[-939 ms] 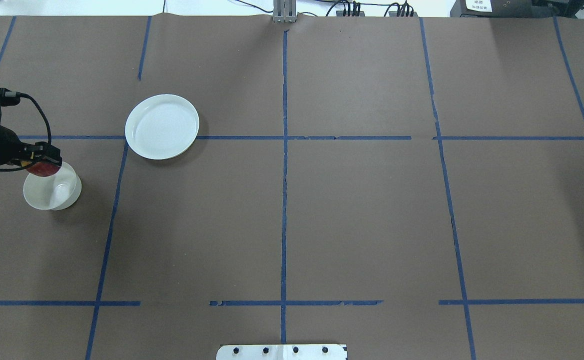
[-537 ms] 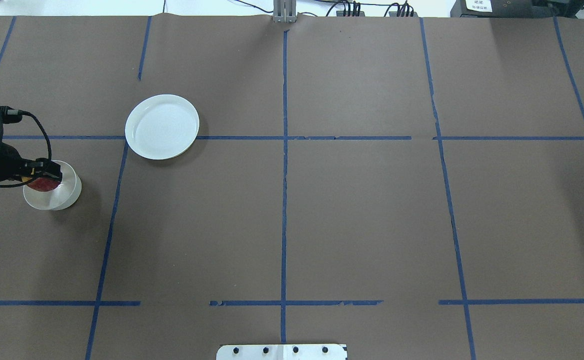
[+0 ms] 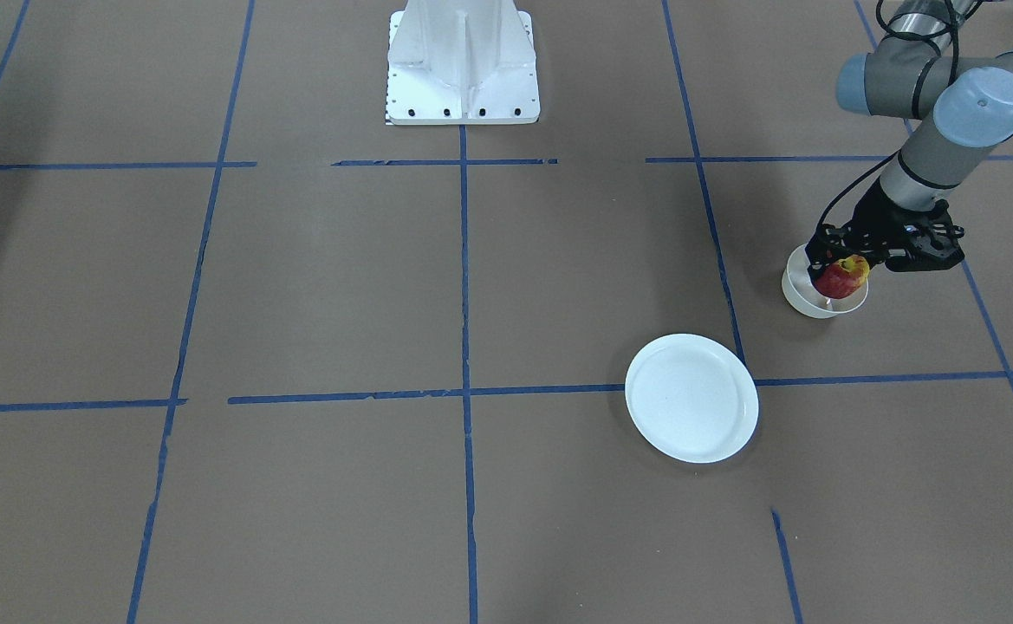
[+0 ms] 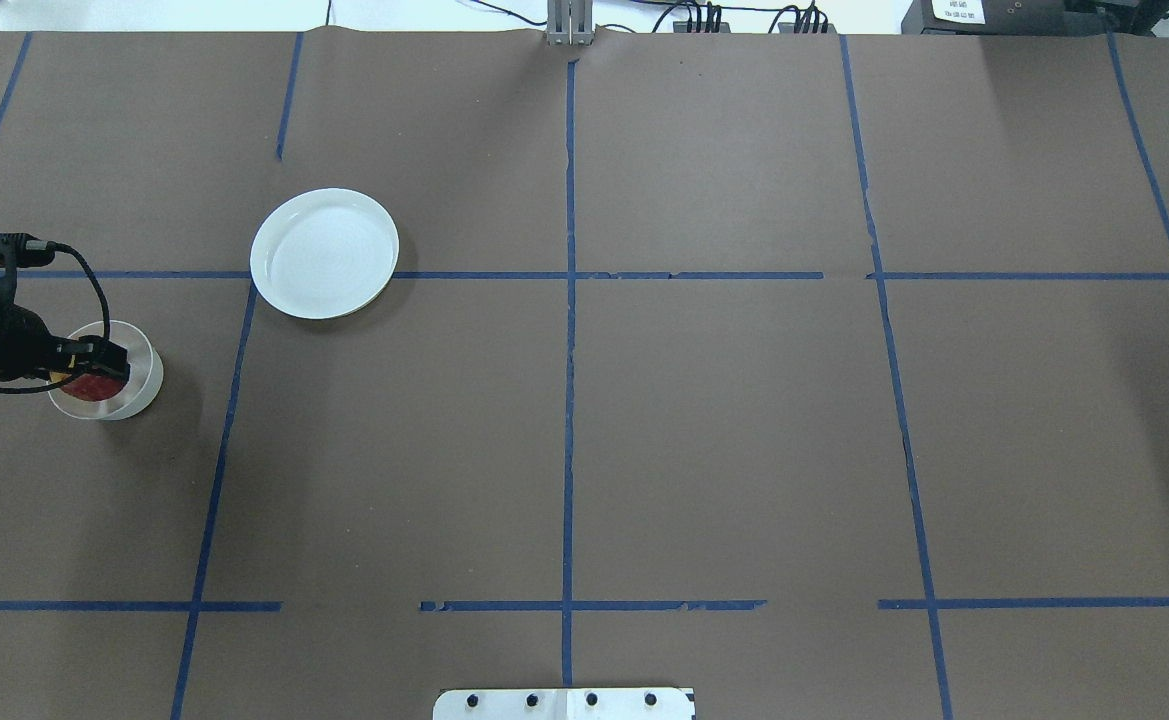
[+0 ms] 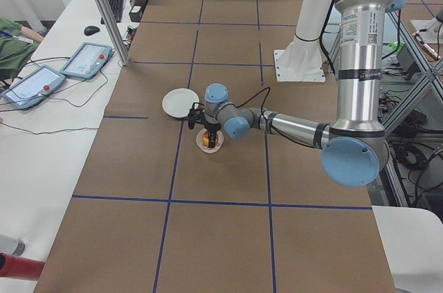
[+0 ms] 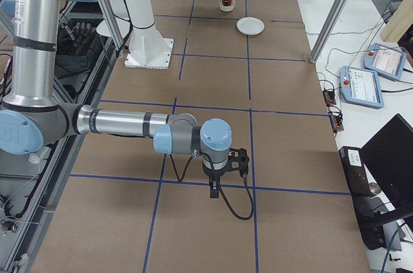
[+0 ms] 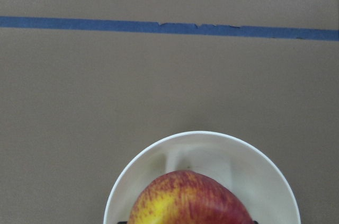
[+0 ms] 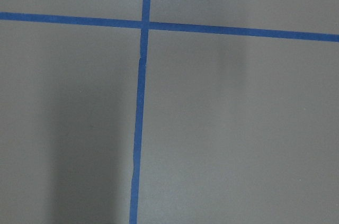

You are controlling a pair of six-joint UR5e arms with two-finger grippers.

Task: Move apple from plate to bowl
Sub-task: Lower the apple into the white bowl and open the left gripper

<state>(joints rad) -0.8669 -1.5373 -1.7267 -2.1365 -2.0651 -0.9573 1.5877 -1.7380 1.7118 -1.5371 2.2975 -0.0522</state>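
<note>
1. Left fingers (image 3: 839,258) are pinching the apple (image 3: 841,278) by its sides. In the left wrist view its red-and-yellow top fills the bottom of the frame, with a dark sliver of finger at each lower flank.
2. The apple hangs in the mouth of the bowl (image 3: 802,297), roughly centred. I cannot tell whether it touches the bottom.
3. The plate (image 3: 691,399) lies bare. It is well apart from the bowl, to the right of it and farther from the robot in the overhead view.
4. Progress, as I judge it: the lift off the plate and the carry across are done. What is left is to let the apple down the last bit if it hangs free, spread the fingers, and draw the wrist up and away.
5. Edges: the bowl is narrow, not much wider than the apple, so the fingers sit close to its inner wall. They have little room to spread, and a sideways exit could catch the rim and shift or tip the bowl. Straight up looks the open way out.
6. Right fingers (image 6: 216,182) hang over the bench (image 4: 704,430) at the robot's far right end, above a crossing of blue tape (image 8: 142,102). I cannot tell whether they are spread or pressed together. They are well apart from the work.
</note>
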